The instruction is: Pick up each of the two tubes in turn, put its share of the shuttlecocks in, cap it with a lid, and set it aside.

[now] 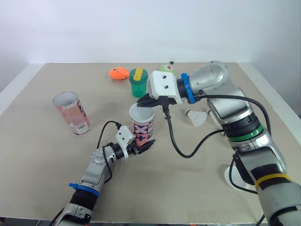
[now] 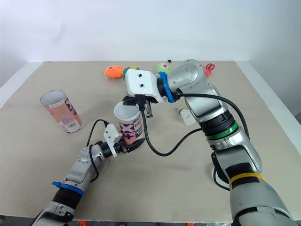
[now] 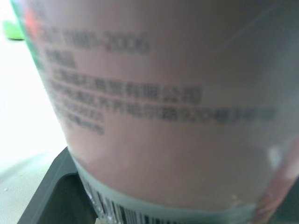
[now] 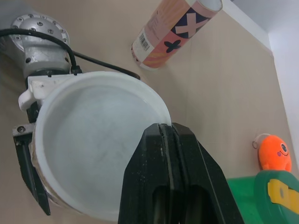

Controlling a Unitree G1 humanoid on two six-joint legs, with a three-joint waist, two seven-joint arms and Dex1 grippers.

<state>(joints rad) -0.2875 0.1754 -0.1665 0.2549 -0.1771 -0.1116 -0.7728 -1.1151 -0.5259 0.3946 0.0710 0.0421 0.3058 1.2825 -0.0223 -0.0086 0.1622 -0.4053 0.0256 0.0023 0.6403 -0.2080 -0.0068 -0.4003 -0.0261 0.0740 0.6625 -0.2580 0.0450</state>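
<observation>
Left claw (image 1: pixel 142 146) grips the pink tube (image 1: pixel 142 124) upright, I think to steady it. Right claw (image 1: pixel 145 102), fingers pinched together, sits at its white rim. At least 2 shuttlecocks lie right of this tube.

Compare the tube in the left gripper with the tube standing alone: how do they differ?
The held tube is clamped near its base by the left gripper; the lone tube stands free on the table. The right gripper sits at the held tube's top rim; nothing is near the lone tube's open top. Both are pink with a cross pattern.
</observation>
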